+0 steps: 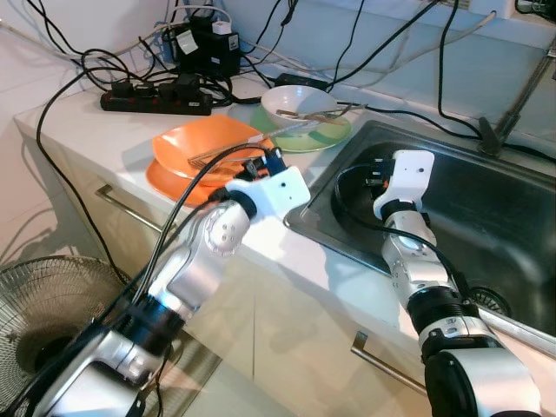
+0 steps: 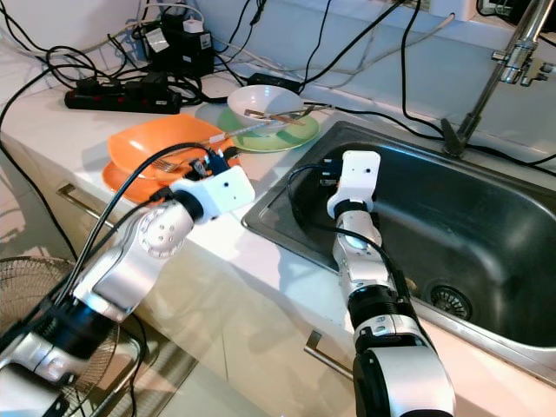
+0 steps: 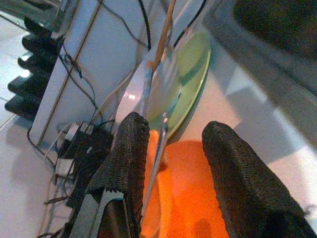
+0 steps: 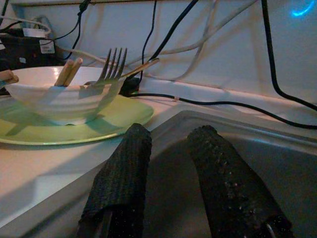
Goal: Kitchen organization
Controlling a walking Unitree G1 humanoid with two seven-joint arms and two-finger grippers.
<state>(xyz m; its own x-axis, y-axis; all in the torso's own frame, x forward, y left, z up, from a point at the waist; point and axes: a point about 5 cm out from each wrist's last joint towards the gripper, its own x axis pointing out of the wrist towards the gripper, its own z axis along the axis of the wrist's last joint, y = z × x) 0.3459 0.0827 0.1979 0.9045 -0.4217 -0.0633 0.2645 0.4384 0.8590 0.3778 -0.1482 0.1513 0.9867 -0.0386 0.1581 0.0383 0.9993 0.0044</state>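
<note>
Two stacked orange plates (image 1: 201, 143) lie on the white counter with a metal fork (image 1: 221, 149) across them. My left gripper (image 3: 176, 128) hovers open just over the plates. The fork's handle (image 3: 154, 158) runs between its fingers, close to one pad. Beyond them a green plate (image 1: 326, 135) carries a white bowl (image 1: 300, 102) holding chopsticks (image 4: 67, 73) and a second fork (image 4: 111, 67). My right gripper (image 4: 171, 134) is open and empty, just above the left end of the steel sink (image 1: 495, 213), pointing towards the bowl.
A black power strip (image 1: 156, 102), chargers and many cables crowd the back of the counter. A faucet (image 2: 512, 52) rises behind the sink. A floor fan (image 1: 52, 304) stands at lower left, and drawer handles (image 1: 130, 208) run along the cabinet front.
</note>
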